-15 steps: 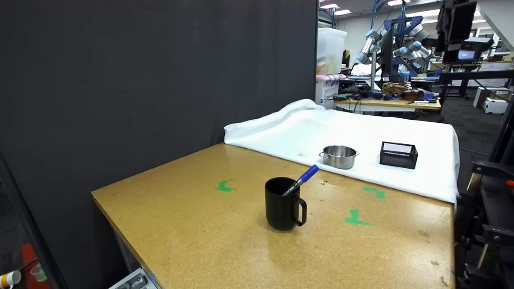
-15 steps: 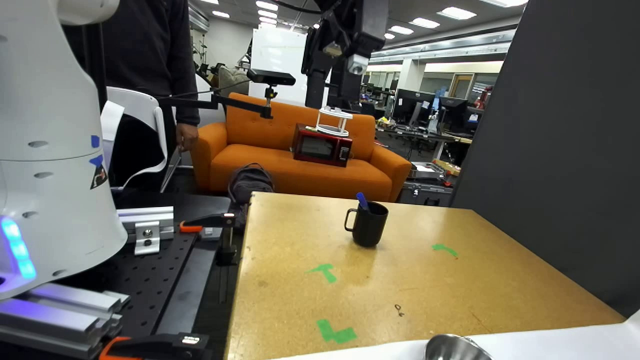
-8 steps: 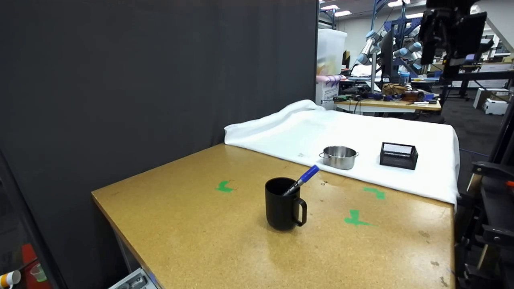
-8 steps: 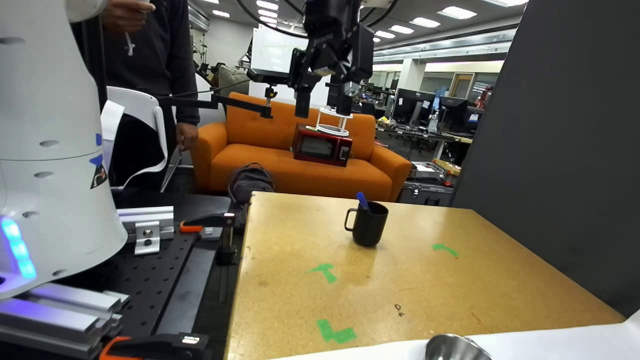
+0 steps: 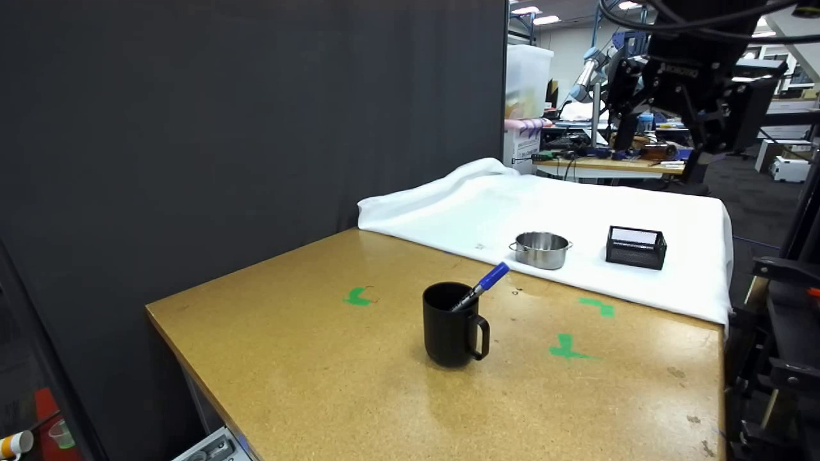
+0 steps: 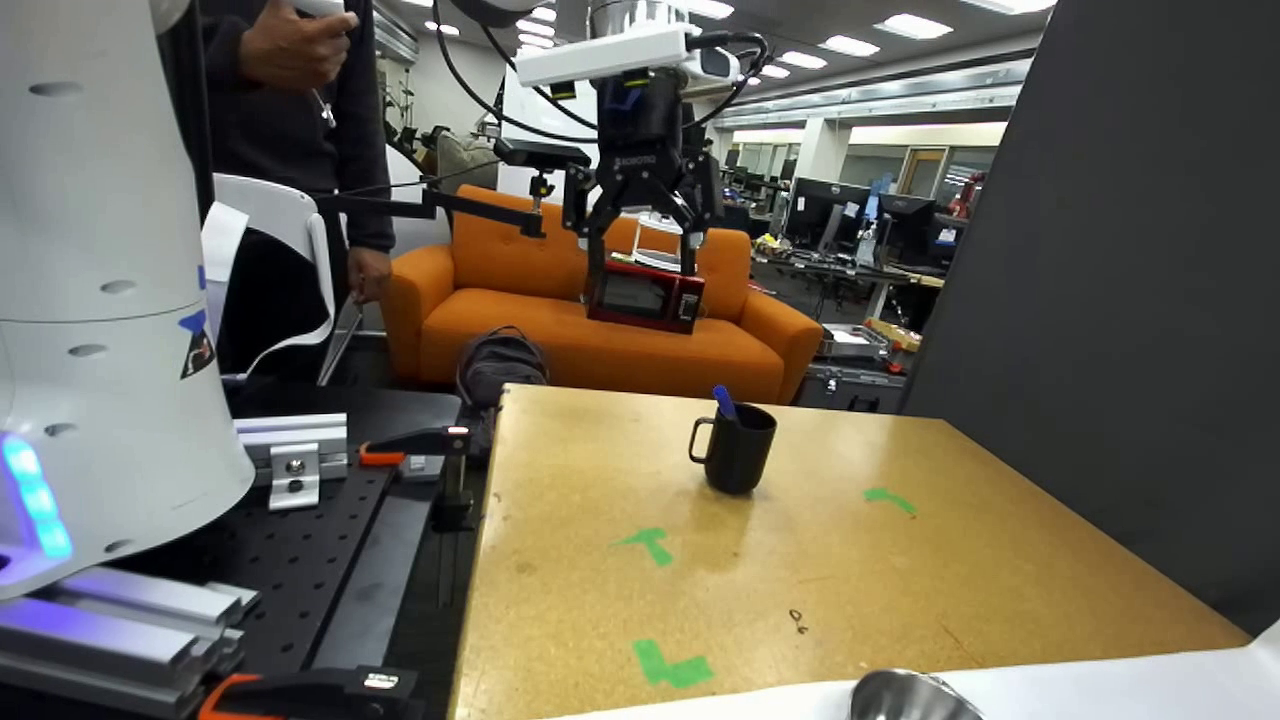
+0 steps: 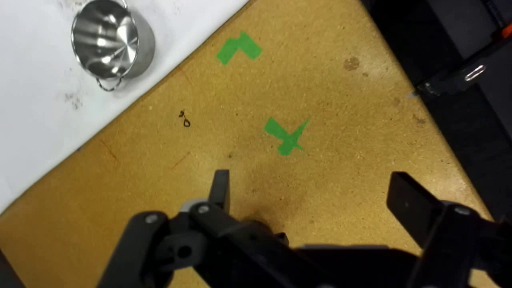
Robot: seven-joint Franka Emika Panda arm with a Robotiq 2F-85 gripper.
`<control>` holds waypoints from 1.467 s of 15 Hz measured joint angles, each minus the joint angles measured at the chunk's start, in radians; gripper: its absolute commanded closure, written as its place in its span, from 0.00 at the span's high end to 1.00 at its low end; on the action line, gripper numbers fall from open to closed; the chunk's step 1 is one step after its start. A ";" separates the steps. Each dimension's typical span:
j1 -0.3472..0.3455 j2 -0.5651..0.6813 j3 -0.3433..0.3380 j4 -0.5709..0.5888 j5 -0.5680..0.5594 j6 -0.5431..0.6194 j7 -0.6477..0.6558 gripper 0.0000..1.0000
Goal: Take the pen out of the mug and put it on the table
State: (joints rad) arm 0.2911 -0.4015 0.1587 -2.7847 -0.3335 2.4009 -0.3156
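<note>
Gripper (image 6: 642, 258) hangs in the air, pointing down, upper centre of the frame in an exterior view. Fingers (image 7: 219, 188) spread well apart, nothing between them: released, no grasp. Wrist view puts them in the lower half, tan table (image 7: 352, 172) and green tape (image 7: 287, 141) beyond.

Mug (image 5: 448, 336) stands upright on the table, just below and right of centre in an exterior view, handle to the right. Can't pick it out from the dark gripper parts in the wrist view. Pen (image 5: 490, 279) sits in it, tilted, blue cap sticking up past the rim toward the upper right; lower end hidden inside. Gripper well apart from both. Farther out, right of the frame: metal pot (image 5: 541, 253) and black mesh box (image 5: 635, 255) on white cloth (image 5: 692, 275).

Step in hand looks like the approach; pen not yet out, so early on, I'd say. Next move likely: bring the gripper over the mug, line the fingers up across the cap, avoid rim and handle, go down, pinch. Then probably draw up along the slant so the mug doesn't tip, and lay the pen on the table.
</note>
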 measured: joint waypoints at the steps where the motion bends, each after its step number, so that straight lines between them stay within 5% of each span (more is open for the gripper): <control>1: 0.000 0.016 0.000 0.004 -0.015 0.042 -0.033 1.00; 7: 0.000 0.114 -0.009 0.032 -0.035 0.202 -0.206 1.00; 16: 0.000 0.122 -0.005 0.036 -0.033 0.211 -0.208 1.00; 22: -0.011 0.275 0.005 0.076 -0.037 0.359 -0.118 1.00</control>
State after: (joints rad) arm 0.2803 -0.1266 0.1641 -2.7086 -0.3701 2.7598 -0.4336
